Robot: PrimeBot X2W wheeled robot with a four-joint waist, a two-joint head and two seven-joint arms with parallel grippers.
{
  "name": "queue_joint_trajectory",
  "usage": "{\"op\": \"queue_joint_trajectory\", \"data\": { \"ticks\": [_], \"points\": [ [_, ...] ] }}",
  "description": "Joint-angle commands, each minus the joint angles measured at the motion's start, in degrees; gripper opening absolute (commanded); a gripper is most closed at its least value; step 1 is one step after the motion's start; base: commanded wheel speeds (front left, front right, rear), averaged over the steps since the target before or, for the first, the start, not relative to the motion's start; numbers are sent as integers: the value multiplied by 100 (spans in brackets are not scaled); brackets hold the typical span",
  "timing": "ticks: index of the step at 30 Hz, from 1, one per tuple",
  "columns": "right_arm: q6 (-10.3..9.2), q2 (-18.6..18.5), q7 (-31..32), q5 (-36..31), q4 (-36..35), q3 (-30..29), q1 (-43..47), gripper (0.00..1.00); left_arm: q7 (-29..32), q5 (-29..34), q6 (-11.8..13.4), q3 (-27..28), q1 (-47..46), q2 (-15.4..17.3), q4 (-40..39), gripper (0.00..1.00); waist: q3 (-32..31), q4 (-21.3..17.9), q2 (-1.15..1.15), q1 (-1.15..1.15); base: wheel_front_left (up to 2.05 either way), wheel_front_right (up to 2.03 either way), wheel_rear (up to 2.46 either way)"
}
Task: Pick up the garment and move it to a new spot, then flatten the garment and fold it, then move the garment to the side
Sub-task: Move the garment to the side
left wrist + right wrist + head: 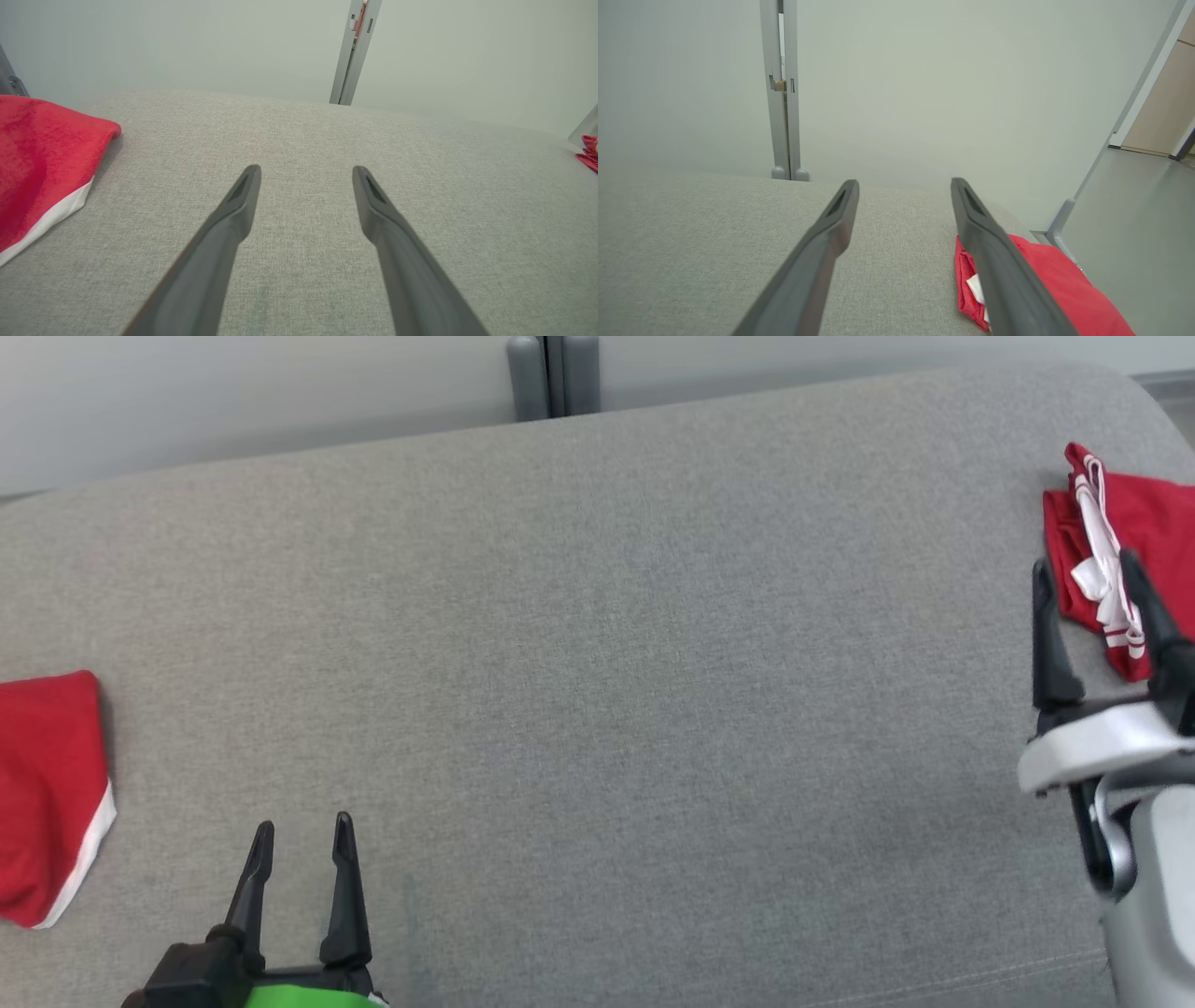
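Right hand, fingers spread, at the red garment's left edge.

Red garment — folded, white-striped — lies far right.

The broad grey cushion surface is woven cloth, matt and faintly coarse. The folded red garment with a white hem looks napped and fleecy. The red garment with white drawstring and stripes is a smoother knit. Both the left gripper and right gripper have fingers of dark, matt, smooth plastic. The pale grey wrist housing is smooth with a slight sheen. The grey upright post looks like painted metal.
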Motion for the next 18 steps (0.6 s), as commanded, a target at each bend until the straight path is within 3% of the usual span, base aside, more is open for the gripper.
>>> {"op": "queue_joint_trajectory", "data": {
  "ticks": [1,8,18],
  "points": [
    [-11,106,-12,18,-193,53,335,100,0,-40,30,48,136,15,-15,100,-539,335,0,0,0,0,0],
    [-10,664,-13,-95,-853,329,1724,100,0,2,47,190,558,15,-64,100,-983,432,0,0,0,0,0],
    [-11,1057,-13,-182,-899,309,2570,100,0,-27,-102,340,900,15,-27,100,-1232,385,0,0,0,0,0]
  ]
}}
